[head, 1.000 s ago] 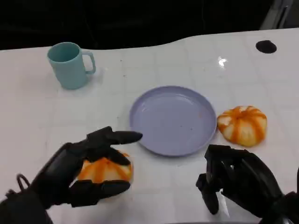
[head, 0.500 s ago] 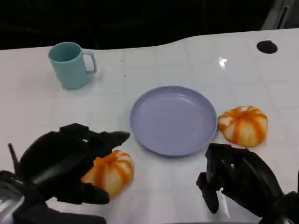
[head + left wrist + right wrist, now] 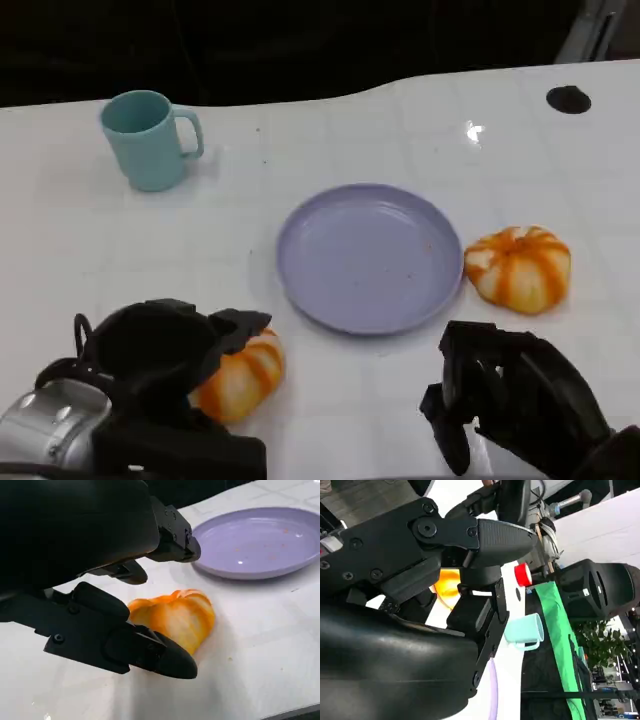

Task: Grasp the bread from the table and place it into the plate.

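White table [image 3: 80, 260]: our left hand [image 3: 165, 365] cups orange bread [image 3: 240, 372] near-left of purple plate [image 3: 370, 256], fingers apart, no clamp yet. Right hand [image 3: 510, 395] curled, empty. Risk: bread rolls out w/ loose grip.

The head view looks steeply down on the white surface [image 3: 350, 140]. The left wrist view sits low and close behind its robot hand [image 3: 100, 580], sharing the purple plate [image 3: 370, 257] with it.
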Available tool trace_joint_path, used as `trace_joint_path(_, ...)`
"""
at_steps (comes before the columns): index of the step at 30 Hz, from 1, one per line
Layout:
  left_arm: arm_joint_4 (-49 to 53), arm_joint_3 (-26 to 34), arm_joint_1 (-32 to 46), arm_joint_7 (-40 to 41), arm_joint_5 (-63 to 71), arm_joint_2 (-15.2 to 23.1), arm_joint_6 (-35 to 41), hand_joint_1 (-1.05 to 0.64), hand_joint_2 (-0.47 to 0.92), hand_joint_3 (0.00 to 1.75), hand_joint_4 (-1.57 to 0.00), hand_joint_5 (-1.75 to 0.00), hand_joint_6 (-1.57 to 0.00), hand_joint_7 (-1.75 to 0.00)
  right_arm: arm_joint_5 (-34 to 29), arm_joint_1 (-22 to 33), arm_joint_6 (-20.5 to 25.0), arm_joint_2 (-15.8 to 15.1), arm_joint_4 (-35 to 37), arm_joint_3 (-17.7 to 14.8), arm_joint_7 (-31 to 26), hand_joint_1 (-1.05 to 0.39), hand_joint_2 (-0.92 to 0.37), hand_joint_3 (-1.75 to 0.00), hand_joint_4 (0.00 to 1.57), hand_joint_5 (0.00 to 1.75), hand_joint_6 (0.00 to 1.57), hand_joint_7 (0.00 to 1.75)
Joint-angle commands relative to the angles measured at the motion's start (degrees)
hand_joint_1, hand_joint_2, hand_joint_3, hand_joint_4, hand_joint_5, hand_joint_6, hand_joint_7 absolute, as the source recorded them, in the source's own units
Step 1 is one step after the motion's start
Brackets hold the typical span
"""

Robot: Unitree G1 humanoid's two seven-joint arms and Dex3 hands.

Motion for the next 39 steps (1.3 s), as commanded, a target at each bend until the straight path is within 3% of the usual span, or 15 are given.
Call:
trace_joint_path(1, 3.82, -1.37, -1.17, 2.23, 0.17, -0.2, 1.52, -0.72, 0.91, 0.02, -0.32, -0.22, -0.22, -0.01, 0.7, 1.46, 0.96, -0.8, -1.8, -0.36, -0.21, -0.93, -0.75, -0.68, 1.2, 1.65, 1.04, 1.51)
trace_joint_path(7, 10.38, -2.86, -1.99, 7.36, -0.6, -0.64, 0.69, -0.59, 0.92, 0.02, -0.36, -0.2, -0.25, -0.02, 0.32, 2.27, 0.35, -0.73, -2.51, -0.22, -0.46, -0.93, -0.77, -0.67, 1.19, 1.68, 1.02, 1.54)
trace_joint_path(11, 14.09, -3.55, -2.17, 13.73, -1.18, -0.53, -2.15, -0.46, 0.92, 0.07, -0.53, -0.28, -0.39, -0.06, 1.48, 2.55, 1.36, -0.66, -3.14, -0.35, -0.16, -0.95, -0.78, -0.6, 1.2, 1.66, 1.02, 1.53)
trace_joint_path(13, 15.81, -3.4, -2.23, 15.83, -2.68, -0.49, -3.82, -0.35, 0.92, 0.16, -0.47, -1.11, -0.53, -0.04, 1.21, 2.69, 1.15, -0.74, -3.28, -0.1, -0.31, -0.94, -0.79, -0.59, 1.2, 1.66, 1.03, 1.52)
trace_joint_path(14, 16.52, -3.35, -2.2, 16.94, -3.27, -0.33, -4.75, -0.3, 0.92, 0.21, -0.46, -1.41, -0.59, -0.04, 1.05, 2.85, 1.16, -0.78, -3.47, 0.07, -0.5, -0.94, -0.8, -0.58, 1.2, 1.66, 1.03, 1.51)
trace_joint_path(17, 19.12, -2.84, -2.16, 20.82, -5.85, -0.11, -8.12, -0.25, 0.92, 0.33, -0.5, -1.66, -0.73, -0.09, 1.19, 3.26, 1.38, -0.83, -4.03, 0.3, -0.7, -0.94, -0.8, -0.58, 1.2, 1.65, 1.04, 1.51)
trace_joint_path(18, 19.52, -2.78, -2.21, 21.39, -6.36, -0.05, -8.57, -0.24, 0.92, 0.4, -0.54, -1.68, -0.85, -0.14, 1.24, 3.41, 1.41, -0.87, -4.23, 0.31, -0.72, -0.94, -0.8, -0.59, 1.2, 1.65, 1.04, 1.51)
trace_joint_path(20, 20.1, -2.78, -2.47, 22.09, -6.94, -0.1, -8.94, -0.25, 0.92, 0.52, -0.69, -1.56, -1.02, -0.31, 1.35, 3.57, 1.48, -0.95, -4.56, 0.2, -0.73, -0.93, -0.8, -0.6, 1.21, 1.65, 1.04, 1.51)
trace_joint_path(21, 20.82, -2.9, -2.74, 23.48, -6.77, -0.18, -9.51, -0.25, 0.89, 0.61, -0.75, -1.55, -1.01, -0.59, 1.39, 3.51, 1.54, -1.01, -4.53, 0.11, -0.72, -0.93, -0.79, -0.6, 1.21, 1.65, 1.04, 1.52)
trace_joint_path(23, 22.12, -3.22, -3.22, 26.13, -6.14, -0.25, -10.37, -0.26, 0.85, 0.71, -0.76, -1.69, -0.82, -1.23, 1.3, 3.41, 1.66, -1.11, -4.47, 0.01, -0.84, -0.93, -0.79, -0.6, 1.21, 1.65, 1.04, 1.52)
trace_joint_path(26, 23.94, -3.06, -3.81, 30.57, -5.99, -0.35, -12.16, -0.25, 0.82, 0.76, -0.78, -1.74, -0.65, -1.67, 1.25, 3.18, 1.9, -1.07, -4.09, 0.03, -0.94, -0.93, -0.79, -0.62, 1.21, 1.64, 1.04, 1.52)
trace_joint_path(39, 12.94, 0.39, -1.64, 32.28, -3.45, 1.89, -8.29, -0.21, 0.7, 0.85, -0.76, -1.75, -0.57, -1.75, 0.61, 2.15, 1.71, -1.11, -3.59, 0.25, -1.92, -0.93, -0.77, -0.68, 1.18, 1.67, 1.02, 1.54)
